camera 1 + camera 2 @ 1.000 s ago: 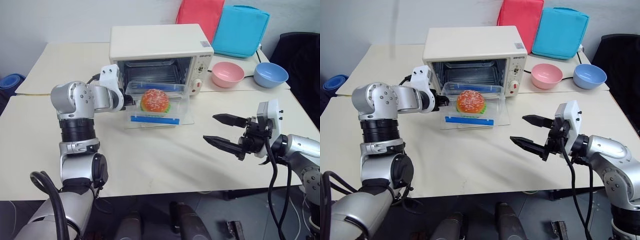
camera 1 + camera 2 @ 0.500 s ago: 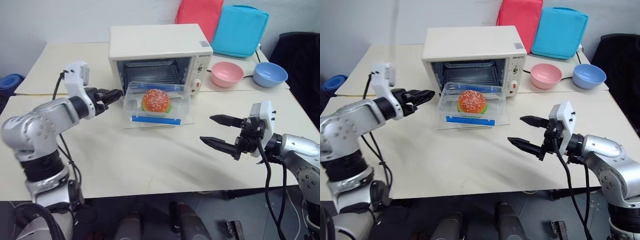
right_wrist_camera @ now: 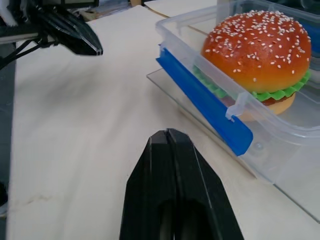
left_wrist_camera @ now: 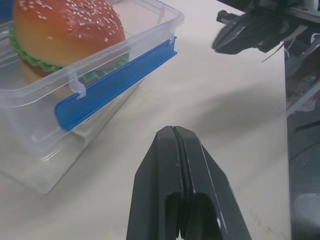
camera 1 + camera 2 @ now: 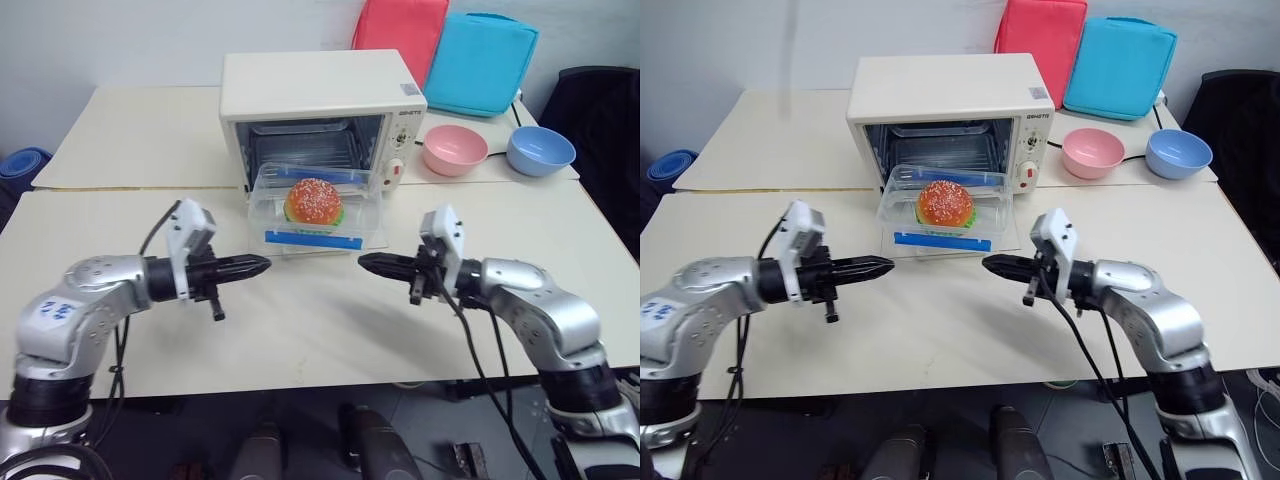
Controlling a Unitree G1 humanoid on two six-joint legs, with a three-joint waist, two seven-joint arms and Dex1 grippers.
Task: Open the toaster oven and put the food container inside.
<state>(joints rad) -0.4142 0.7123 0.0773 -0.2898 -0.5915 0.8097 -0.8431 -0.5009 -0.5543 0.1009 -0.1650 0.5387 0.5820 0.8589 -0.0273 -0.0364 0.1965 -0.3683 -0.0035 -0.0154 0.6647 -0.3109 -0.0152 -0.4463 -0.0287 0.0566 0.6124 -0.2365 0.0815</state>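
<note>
The cream-white toaster oven (image 5: 320,95) stands at the table's back with its glass door (image 5: 375,240) folded down flat. The clear food container (image 5: 318,215), with a blue clip and a toy hamburger (image 5: 313,201) inside, rests on that door in front of the oven's mouth. My left gripper (image 5: 262,265) is shut and empty, low over the table just front-left of the container, pointing right. My right gripper (image 5: 365,264) is shut and empty, front-right of the container, pointing left. The two tips face each other, apart. The left wrist view shows the container (image 4: 75,75) beyond my shut fingers.
A pink bowl (image 5: 455,148) and a blue bowl (image 5: 541,149) sit to the right of the oven. A red cushion (image 5: 400,25) and a blue cushion (image 5: 485,60) lean behind it. A black chair (image 5: 600,110) stands at the far right.
My left gripper drew back from the container's left side to the front, turned to point right, and shut. My right gripper moved left toward the container's front and shut. The container stayed put.
</note>
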